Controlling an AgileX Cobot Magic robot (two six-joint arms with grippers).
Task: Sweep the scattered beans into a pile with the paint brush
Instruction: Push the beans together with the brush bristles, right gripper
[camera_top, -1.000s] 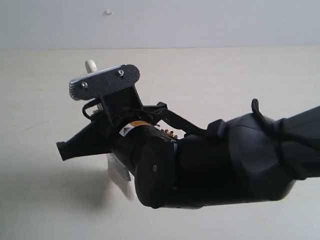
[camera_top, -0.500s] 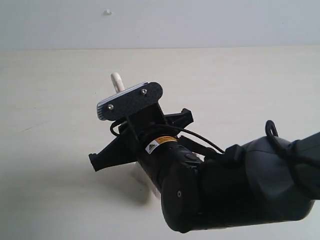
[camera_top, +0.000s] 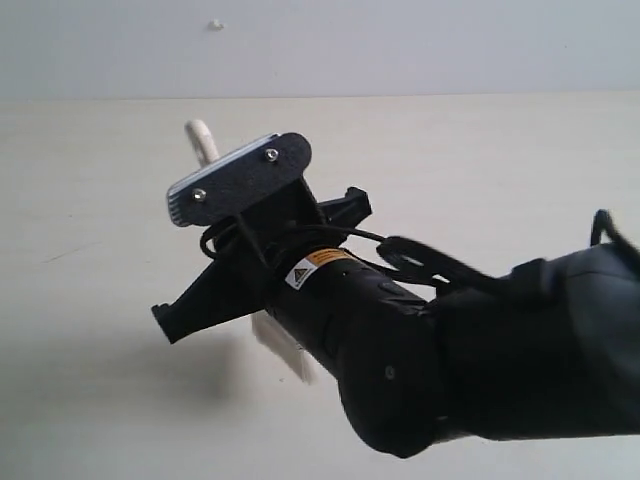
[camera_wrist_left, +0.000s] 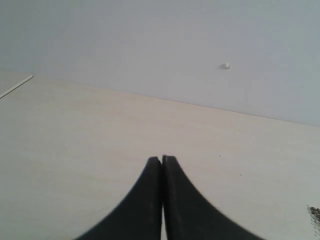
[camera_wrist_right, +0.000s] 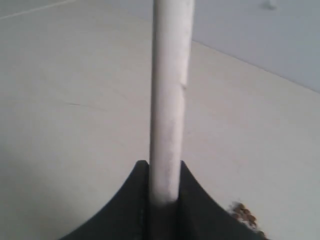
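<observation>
Closest to the exterior camera, the right arm (camera_top: 480, 370) fills the lower right of the scene, its dark bulk reaching across the middle. At its end the right gripper (camera_wrist_right: 164, 175) has its jaws drawn narrow around the wooden handle of the paint brush (camera_top: 285, 345). The handle's rounded end sticks up past the wrist camera and the pale bristles hang down toward the table (camera_top: 90, 230). That tilted hold looks chosen to let the wide bristle edge drag along the surface. I cannot tell whether the bristles touch the table, though their tips show below the gripper.

The beans (camera_wrist_right: 245, 215) lie as a small reddish-brown cluster on the table near the gripper in the right wrist view. A few more show at the margin of the left wrist view, and the arm covers them all from the exterior camera. What shows looks gathered rather than widely scattered, so the sweep is probably well along.

Farther off, the left gripper (camera_wrist_left: 162, 161) hovers over the table with its jaws pressed together on nothing, likely parked aside to leave the brush room. Beyond it the table ends at a plain grey wall (camera_top: 420, 45) bearing one small white speck (camera_top: 215, 24).
</observation>
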